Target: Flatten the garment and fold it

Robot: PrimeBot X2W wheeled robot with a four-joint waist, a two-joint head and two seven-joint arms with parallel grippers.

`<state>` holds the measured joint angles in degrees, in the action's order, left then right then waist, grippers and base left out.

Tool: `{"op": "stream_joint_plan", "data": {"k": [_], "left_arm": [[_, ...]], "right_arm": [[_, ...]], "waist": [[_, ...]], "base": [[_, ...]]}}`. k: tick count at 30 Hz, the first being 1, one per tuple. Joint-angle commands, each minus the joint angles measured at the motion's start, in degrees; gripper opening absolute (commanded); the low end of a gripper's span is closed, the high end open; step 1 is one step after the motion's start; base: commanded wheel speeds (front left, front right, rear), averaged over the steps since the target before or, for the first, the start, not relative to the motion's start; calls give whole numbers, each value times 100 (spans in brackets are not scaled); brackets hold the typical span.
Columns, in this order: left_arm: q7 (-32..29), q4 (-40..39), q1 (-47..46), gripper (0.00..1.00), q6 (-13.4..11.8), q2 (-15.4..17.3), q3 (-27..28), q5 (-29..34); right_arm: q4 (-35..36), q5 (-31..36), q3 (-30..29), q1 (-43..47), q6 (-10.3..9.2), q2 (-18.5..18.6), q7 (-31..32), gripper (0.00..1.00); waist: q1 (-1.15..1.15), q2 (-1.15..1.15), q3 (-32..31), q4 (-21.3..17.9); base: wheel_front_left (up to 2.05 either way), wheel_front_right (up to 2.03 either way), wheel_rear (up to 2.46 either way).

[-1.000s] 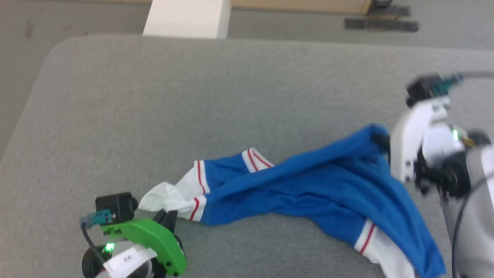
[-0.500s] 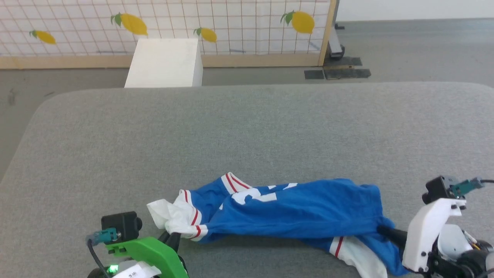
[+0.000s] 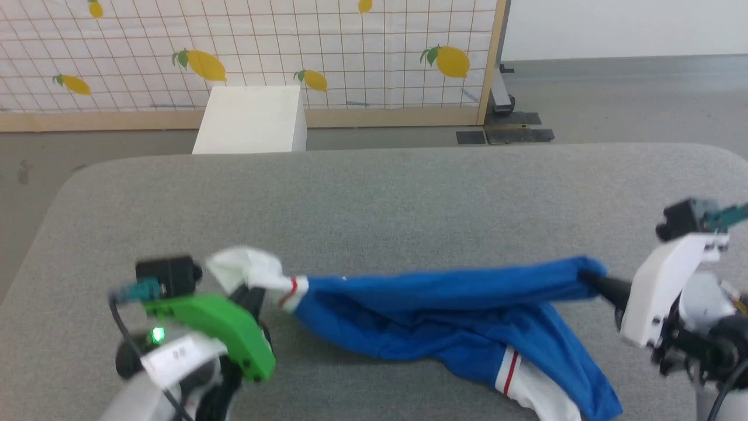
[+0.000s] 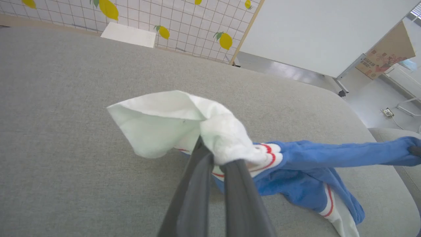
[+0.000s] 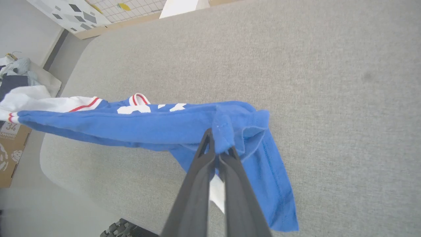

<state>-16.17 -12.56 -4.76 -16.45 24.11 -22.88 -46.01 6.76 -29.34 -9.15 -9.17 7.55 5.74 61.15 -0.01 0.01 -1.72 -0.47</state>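
Garment (image 3: 444, 304) stretched as twisted band between grippers, loose part sagging onto gray cushion (image 3: 374, 199) toward 5 o'clock. Left gripper (image 4: 213, 154) pinching white sleeve at 9 o'clock end; right gripper (image 5: 218, 148) clamped on blue hemmed edge at 3 o'clock. Hold your tension even, ends level; let twist fall out before laying flat toward 12 o'clock. No yanking: small pinches may slip. Unclear: layers in each pinch, collar position. Print mostly buried. Lower sleeve cut off at head view's 6 o'clock edge.

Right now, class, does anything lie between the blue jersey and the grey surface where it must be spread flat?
Nothing visible does. The garment hangs stretched between the left jaws and right jaws, both shut on it, and the grey surface around it is bare.
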Motion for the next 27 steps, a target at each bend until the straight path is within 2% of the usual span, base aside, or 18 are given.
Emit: {"op": "stream_joint_plan", "data": {"k": [1,8,17,21,27], "left_arm": [[-68,26,-335,0,73,91,49,-5],[-407,251,-1818,0,345,153,54,145],[-703,840,-3238,0,603,156,-7,329],[-771,1252,-3744,0,728,145,-16,365],[-762,2124,-4733,0,970,136,9,483]], "right_arm": [[-33,-35,-2,-268,-6,85,53,0],[-304,-116,-180,-1436,-6,299,222,0],[-672,13,-489,-2561,-6,254,320,0],[-921,208,-549,-3047,-6,182,265,0],[-1352,681,-611,-4074,-6,28,-4,0]], "waist": [[1,-1,-57,-5],[1,-1,-256,17],[1,-1,-318,38],[1,-1,-170,68],[1,-1,391,113]], "base": [[0,0,0],[0,0,0],[0,0,0],[0,0,0],[0,0,0]]}}
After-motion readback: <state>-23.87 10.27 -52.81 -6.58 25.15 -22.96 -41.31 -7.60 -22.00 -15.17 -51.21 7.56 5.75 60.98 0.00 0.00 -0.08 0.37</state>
